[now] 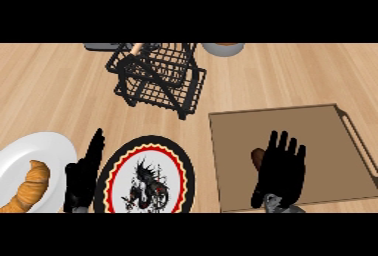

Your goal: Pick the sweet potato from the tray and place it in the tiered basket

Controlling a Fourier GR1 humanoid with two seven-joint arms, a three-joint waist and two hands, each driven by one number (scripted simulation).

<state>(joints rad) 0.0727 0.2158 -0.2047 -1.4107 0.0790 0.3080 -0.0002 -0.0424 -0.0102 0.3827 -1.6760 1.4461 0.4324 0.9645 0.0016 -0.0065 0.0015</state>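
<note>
With fingers spread, the right hand point(279, 170) seemingly covers the sweet potato point(257, 157) on the tray point(236, 195); closing off-centre might roll it away

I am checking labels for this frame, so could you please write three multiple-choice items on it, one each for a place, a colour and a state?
1. Where does the croissant lie?
A. on the white plate
B. on the tray
C. in the tiered basket

2. What colour is the patterned plate's outer rim?
A. blue
B. black
C. green

3. How is the right hand?
A. fist on the counter
B. open above the tray, beside the sweet potato
C. inside the basket

Answers: 1 A, croissant on white plate; 2 B, rim is black; 3 B, fingers straight over tray.
</note>
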